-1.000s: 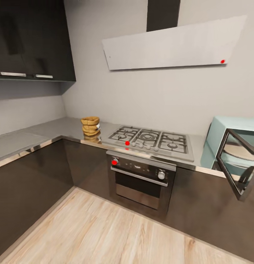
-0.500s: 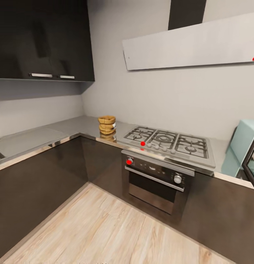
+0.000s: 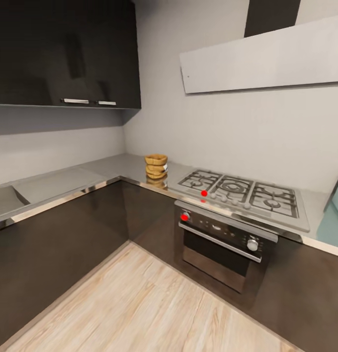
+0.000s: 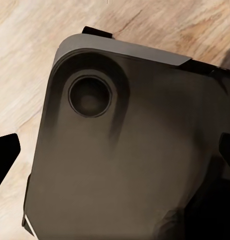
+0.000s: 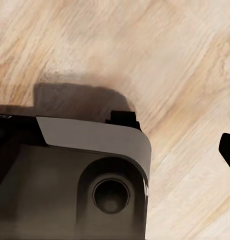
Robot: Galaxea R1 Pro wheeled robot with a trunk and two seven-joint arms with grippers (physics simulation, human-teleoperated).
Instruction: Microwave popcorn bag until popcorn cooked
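The tan popcorn bag (image 3: 156,165) stands upright on the grey countertop (image 3: 98,171) in the corner, just left of the gas hob. A pale mint sliver of the microwave (image 3: 337,221) shows at the right edge of the head view. My left gripper (image 4: 115,155) hangs over the robot's dark base, its black fingertips (image 4: 5,156) far apart, open and empty. My right gripper (image 5: 115,150) also points down at the base and floor. One fingertip (image 5: 228,149) shows at the picture's edge, and nothing is held.
A steel gas hob (image 3: 242,191) sits over a built-in oven (image 3: 220,239) with a red knob. A grey hood (image 3: 266,61) and dark wall cabinets (image 3: 66,54) hang above. Dark base cabinets (image 3: 56,244) form an L around the wood floor (image 3: 139,303).
The head camera has swung left, so the whole picture has shifted right. The microwave and its open door have slid to the right edge. The bag has not moved on the counter.
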